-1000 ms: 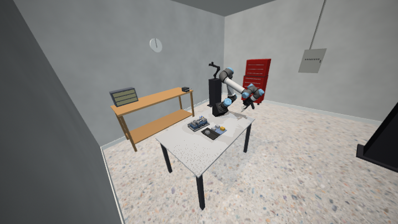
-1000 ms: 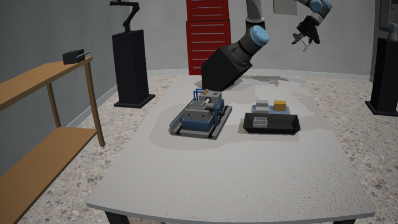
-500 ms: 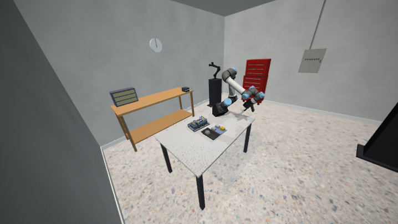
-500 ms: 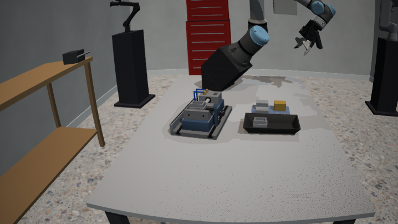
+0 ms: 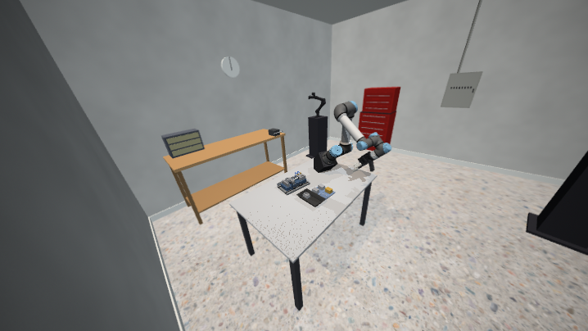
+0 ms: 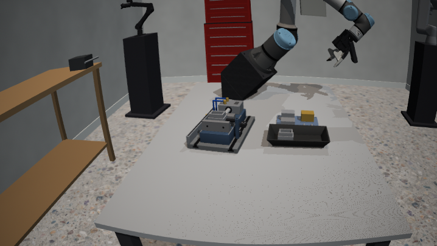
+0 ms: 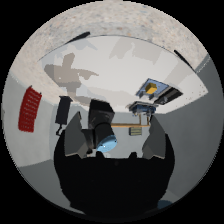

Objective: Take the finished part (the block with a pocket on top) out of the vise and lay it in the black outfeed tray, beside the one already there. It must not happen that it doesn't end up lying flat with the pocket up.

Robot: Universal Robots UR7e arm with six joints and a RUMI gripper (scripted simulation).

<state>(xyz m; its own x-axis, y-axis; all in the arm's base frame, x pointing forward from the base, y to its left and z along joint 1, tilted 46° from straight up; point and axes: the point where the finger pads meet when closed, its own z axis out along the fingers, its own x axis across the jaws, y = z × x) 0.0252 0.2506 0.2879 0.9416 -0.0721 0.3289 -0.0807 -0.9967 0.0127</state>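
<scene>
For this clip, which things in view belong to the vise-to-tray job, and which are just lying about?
Part of the job:
- pocketed block in the vise
- black tray, with one block already in it
- gripper, open and empty, high above the table's far end

Just lying about:
- yellow block and grey block behind the tray
- wooden shelf with a small black box
- red drawer cabinet
</scene>
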